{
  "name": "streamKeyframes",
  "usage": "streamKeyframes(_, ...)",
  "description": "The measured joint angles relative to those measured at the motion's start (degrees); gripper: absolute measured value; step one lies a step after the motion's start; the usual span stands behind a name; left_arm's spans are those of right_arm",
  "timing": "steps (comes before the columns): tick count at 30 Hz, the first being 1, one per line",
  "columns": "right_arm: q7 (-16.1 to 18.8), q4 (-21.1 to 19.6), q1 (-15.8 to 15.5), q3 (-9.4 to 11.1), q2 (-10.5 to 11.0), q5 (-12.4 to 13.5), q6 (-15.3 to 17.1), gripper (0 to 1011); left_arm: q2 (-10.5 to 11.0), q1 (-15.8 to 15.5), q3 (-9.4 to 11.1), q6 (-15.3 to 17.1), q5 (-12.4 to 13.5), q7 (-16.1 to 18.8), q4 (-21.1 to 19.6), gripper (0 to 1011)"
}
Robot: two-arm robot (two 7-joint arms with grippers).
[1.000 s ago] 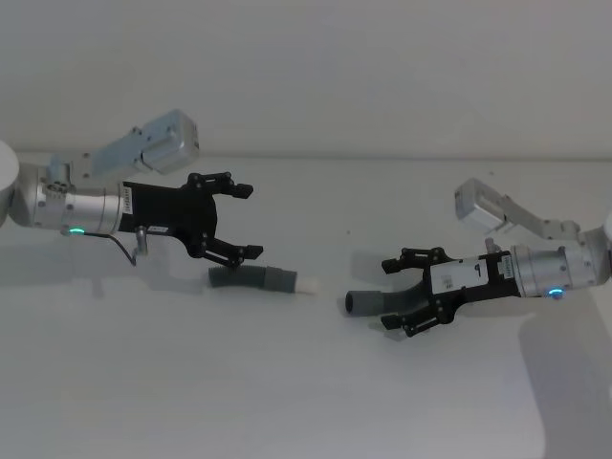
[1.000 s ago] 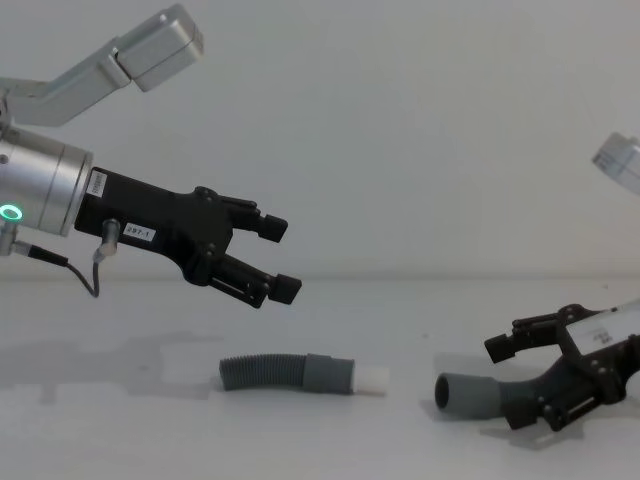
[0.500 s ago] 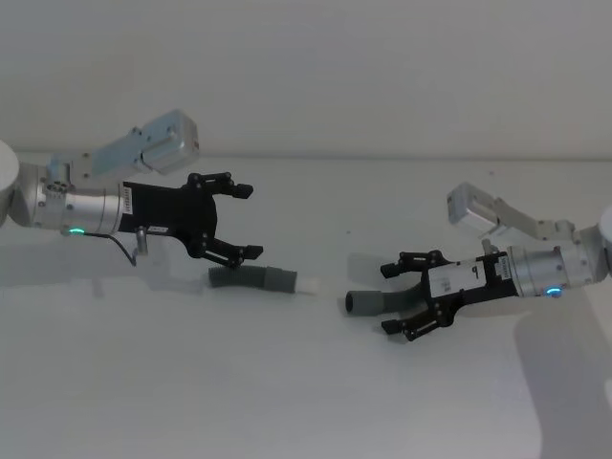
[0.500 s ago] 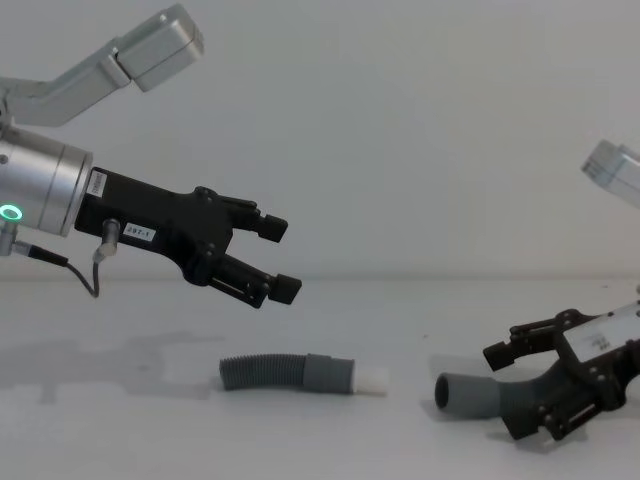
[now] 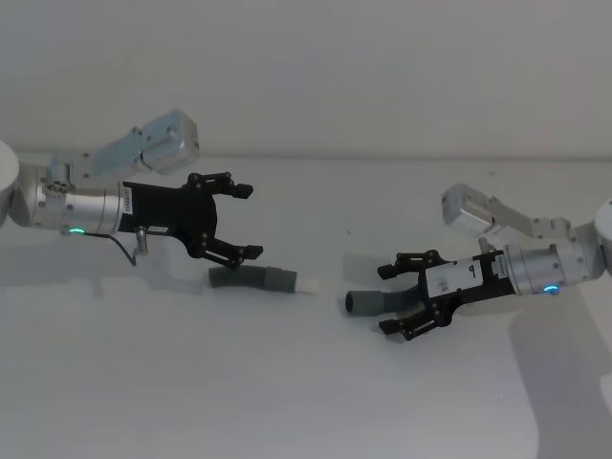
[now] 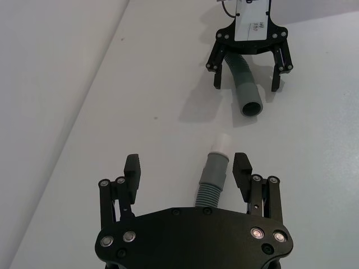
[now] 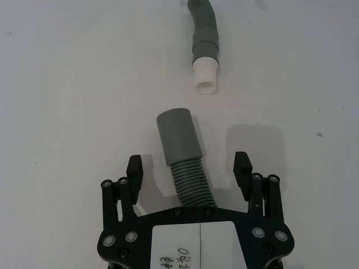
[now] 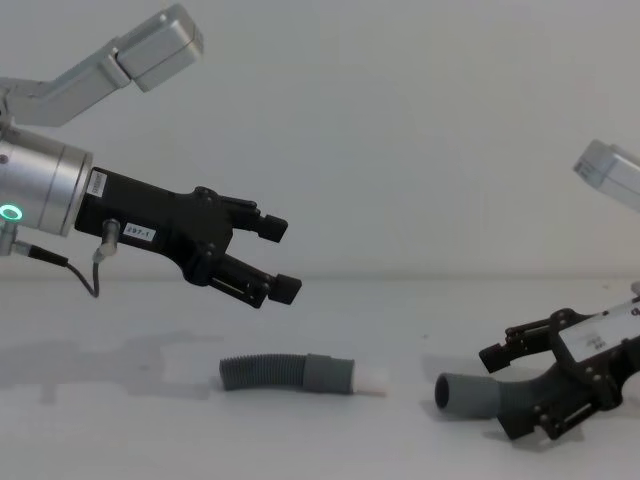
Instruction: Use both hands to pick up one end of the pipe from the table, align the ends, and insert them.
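- Head count: two tools, the left tool (image 8: pixel 282 258) and the right tool (image 5: pixel 386 299). Two bits of pipe, the straight piece (image 8: pixel 265 372) and the bent piece (image 5: pixel 378 301). One tabletop (image 5: pixel 287 402).
- The left tool is wide open and gripping nothing. It hangs in the air over the ribbed end of the straight piece, and in the chest view it's clearly off it.
- The straight piece lies flat on the tabletop, left of centre. Its smooth cuff and white tip (image 8: pixel 371 380) point right, toward the other piece.
- There's a strip of bare tabletop between the white tip and the hollow cuff (image 7: pixel 178 137). The two ends are near each other, roughly facing, not touching.
- The bent piece lies on the tabletop too, right of centre, with its open mouth facing left.
- The right tool is down low at the tabletop and open, one finger on each side of the bent piece's ribbed part. The right wrist view shows space on both sides, so it's not clamped on.
- Hard to see: the back of the bent piece runs under the right tool's body, so I can't tell where it ends. In the left wrist view, the straight piece's ribbed end goes under the left tool the same way.
- Cut off: in the chest view the right tool's rear is clipped by the right edge.
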Motion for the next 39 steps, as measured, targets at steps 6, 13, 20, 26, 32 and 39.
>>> streamKeyframes(6,0.0,-0.1,0.1,-0.2,0.0,0.0,0.1,866,0.0,0.0,0.0,0.0,0.0,0.0,0.0,1001)
streamKeyframes(13,-0.1,-0.1,0.1,-0.3,0.0,0.0,0.2,659,0.0,0.0,0.0,0.0,0.0,0.0,0.0,1001)
streamKeyframes(20,-0.1,-0.2,0.2,-0.3,0.0,0.0,0.2,411,0.0,0.0,0.0,0.0,0.0,0.0,0.0,1001)
streamKeyframes(26,-0.1,-0.2,0.2,-0.4,0.0,0.0,0.2,337,0.0,0.0,0.0,0.0,0.0,0.0,0.0,1001)
streamKeyframes(32,-0.1,-0.2,0.2,-0.4,0.0,0.0,0.3,337,0.0,0.0,0.0,0.0,0.0,0.0,0.0,1001)
streamKeyframes(39,-0.1,-0.2,0.2,-0.4,0.0,0.0,0.3,337,0.0,-0.2,0.2,0.0,0.0,-0.1,0.1,1001)
